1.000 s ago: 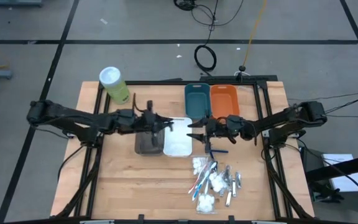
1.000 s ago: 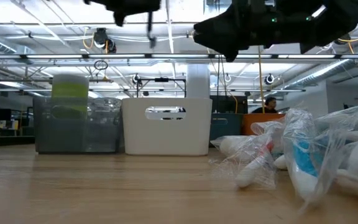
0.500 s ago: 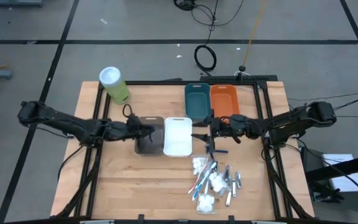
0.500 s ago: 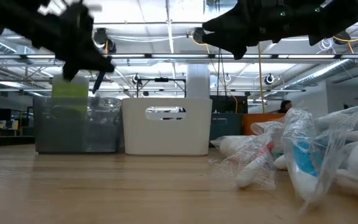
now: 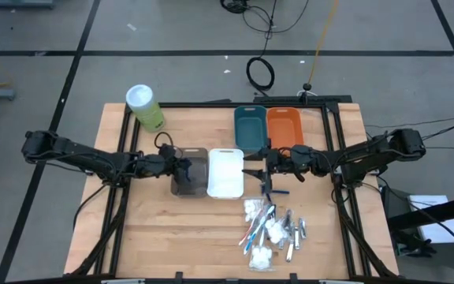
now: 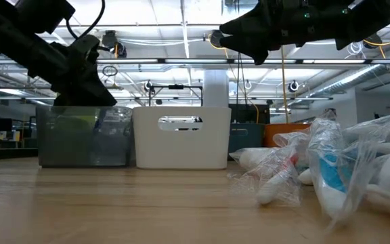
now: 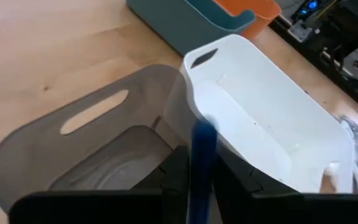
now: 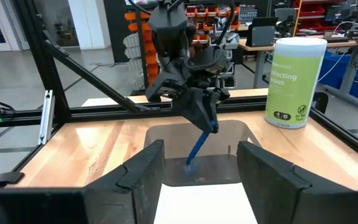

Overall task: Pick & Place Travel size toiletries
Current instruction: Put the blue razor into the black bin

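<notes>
The tabletop (image 5: 156, 229) carries a grey bin (image 5: 188, 173) and a white bin (image 5: 225, 172) side by side near its middle. The left pincer (image 5: 186, 168) reaches into the grey bin, narrowly gripping a blue toothbrush (image 8: 201, 144) that slants down inside. The right pincer (image 5: 251, 173) hangs wide and empty beside the white bin. Remaining toiletries (image 5: 273, 229) lie heaped toward the tabletop's near right corner.
</notes>
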{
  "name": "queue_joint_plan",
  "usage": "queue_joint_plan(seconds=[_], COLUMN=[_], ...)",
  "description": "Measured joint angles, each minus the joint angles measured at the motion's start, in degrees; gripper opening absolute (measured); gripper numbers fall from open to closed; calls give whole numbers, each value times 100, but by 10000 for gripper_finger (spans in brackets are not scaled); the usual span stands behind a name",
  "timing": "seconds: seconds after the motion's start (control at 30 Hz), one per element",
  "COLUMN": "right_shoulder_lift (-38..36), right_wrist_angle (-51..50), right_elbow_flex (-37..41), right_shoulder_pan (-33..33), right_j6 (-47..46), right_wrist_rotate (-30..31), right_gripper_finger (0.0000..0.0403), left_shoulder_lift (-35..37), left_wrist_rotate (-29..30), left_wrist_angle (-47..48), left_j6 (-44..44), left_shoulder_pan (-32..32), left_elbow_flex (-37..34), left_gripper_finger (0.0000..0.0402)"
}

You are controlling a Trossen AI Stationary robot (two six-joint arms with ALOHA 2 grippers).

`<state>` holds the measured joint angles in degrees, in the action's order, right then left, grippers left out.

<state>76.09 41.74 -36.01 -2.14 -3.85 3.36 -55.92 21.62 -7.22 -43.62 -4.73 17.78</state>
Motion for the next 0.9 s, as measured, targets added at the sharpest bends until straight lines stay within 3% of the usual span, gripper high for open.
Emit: queue_joint_plan(seconds=[0.13, 0.3, 0.53, 0.7, 0.9], right_shoulder_lift=[0, 0, 0, 0, -110], right_wrist_angle=[-2, -119, -271, -670, -2069], right_elbow_flex=[0, 0, 0, 2, 1], right_shoulder_pan=[-1, -1, 1, -48, -377], right_j6=[1, 15, 141, 130, -472], right_wrist_rotate=[-9, -13, -11, 5, 251], right_gripper_finger=[190, 191, 190, 188, 190], left_shoulder_lift=[5, 11, 130, 397, 625], left_wrist_rotate=[-224, -222, -222, -220, -220], left_wrist_angle=[1, -15, -41, -40, -31], left_j6=[-4, 45, 1557, 2284, 2872], left_shoulder_pan=[0, 0, 0, -33, -153], left_elbow_flex=[0, 0, 273, 647, 807], left_gripper_finger=[96, 159, 235, 256, 253])
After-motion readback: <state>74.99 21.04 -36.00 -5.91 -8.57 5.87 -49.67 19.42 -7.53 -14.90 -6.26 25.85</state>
